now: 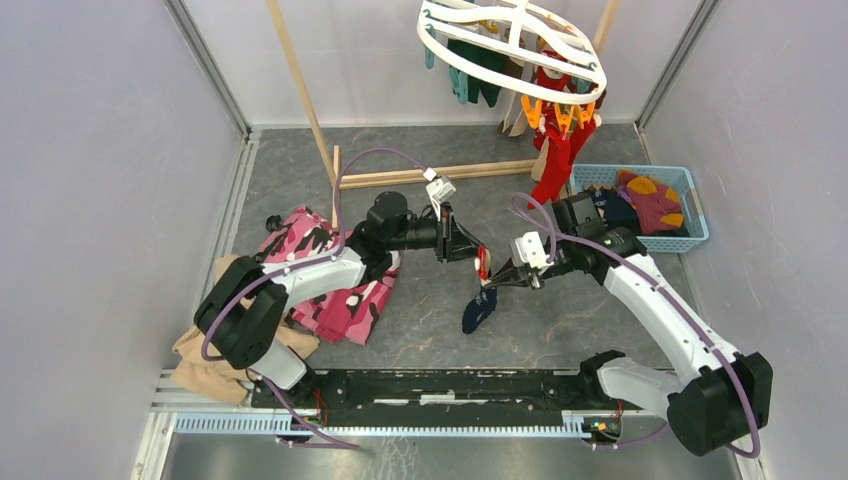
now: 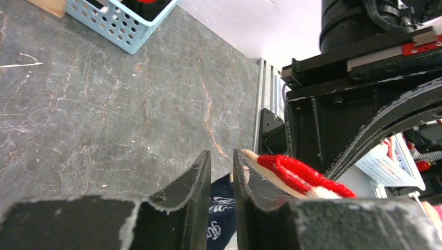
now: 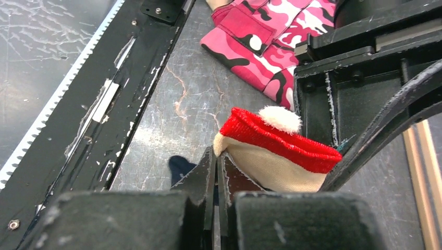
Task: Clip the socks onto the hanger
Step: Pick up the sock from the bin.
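A pink camouflage cloth (image 1: pixel 350 305) lies left on the grey tabletop (image 1: pixel 430 325), with a tan cloth (image 1: pixel 200 370) nearer (partly beneath it). Far right sits a blue basket (image 1: pixel 640 243), just beside a wooden pole rack (image 1: pixel 440 173).

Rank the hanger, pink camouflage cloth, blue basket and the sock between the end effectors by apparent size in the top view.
1. The hanger and the pink cloth look alike: the hanger hangs nearer the camera, the left arm covers part of the cloth.
2. The blue basket.
3. The sock.
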